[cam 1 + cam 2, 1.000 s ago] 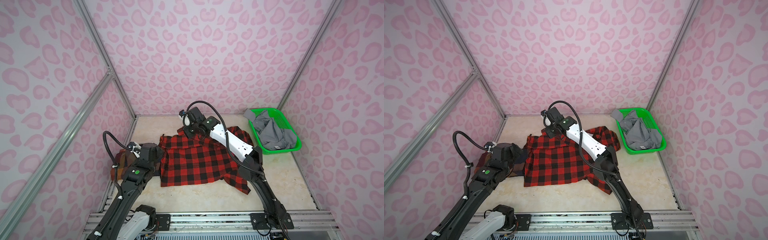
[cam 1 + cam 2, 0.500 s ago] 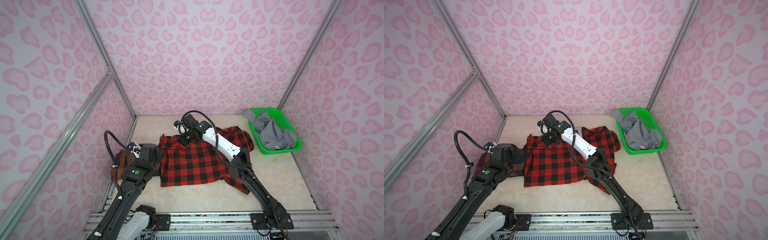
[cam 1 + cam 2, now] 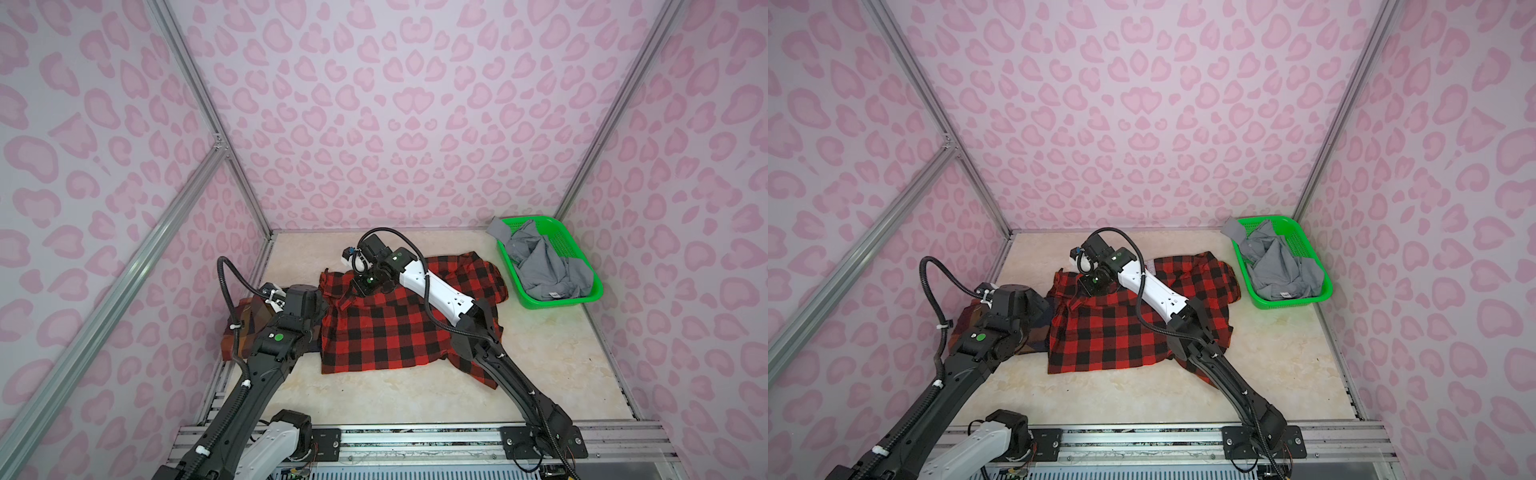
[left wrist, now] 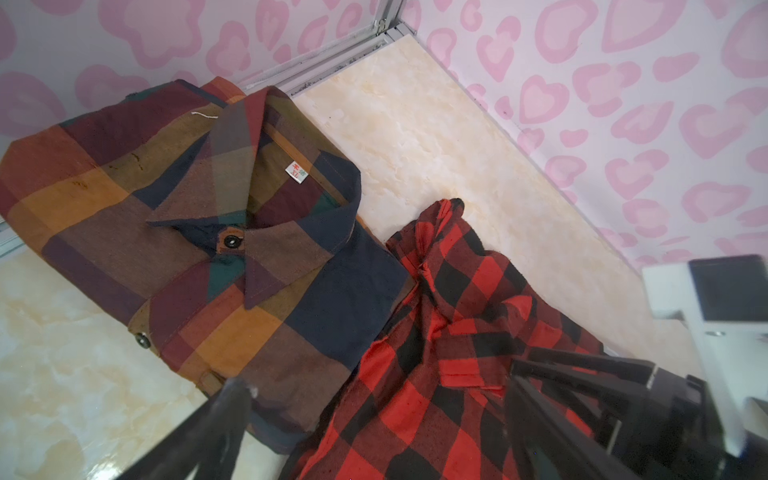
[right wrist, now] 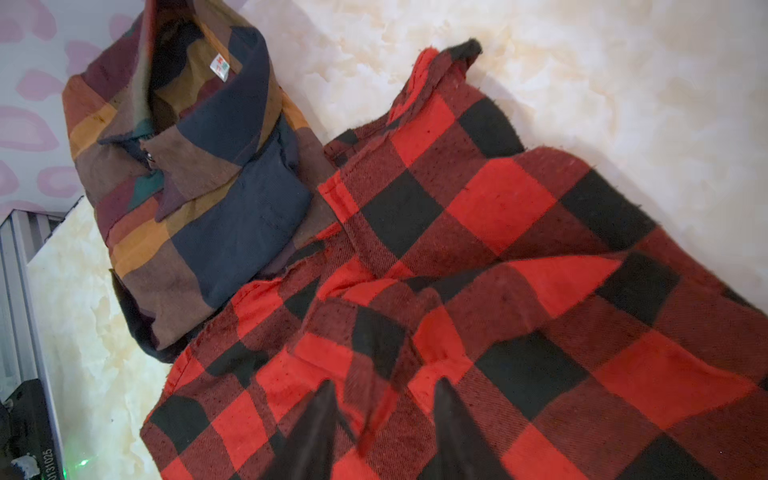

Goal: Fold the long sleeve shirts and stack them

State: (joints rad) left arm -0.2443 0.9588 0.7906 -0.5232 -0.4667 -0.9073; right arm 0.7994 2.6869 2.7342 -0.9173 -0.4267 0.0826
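Red-and-black flannel (image 3: 386, 332) spread mid-table, left edge touching the folded plaid shirt (image 4: 187, 232).
Right gripper (image 5: 384, 428) sits at its far-left corner, jaws parted around a cloth ridge; left gripper (image 4: 380, 378), spread wide, hovers nearer that left edge.

I find the flannel (image 3: 386, 332) spread mid-table (image 3: 540, 353). The plaid shirt (image 3: 251, 316) lies touching its left edge. The basket (image 3: 557, 302) stands far right, just beside the flannel, with the collared shirt (image 3: 544, 270) in it.
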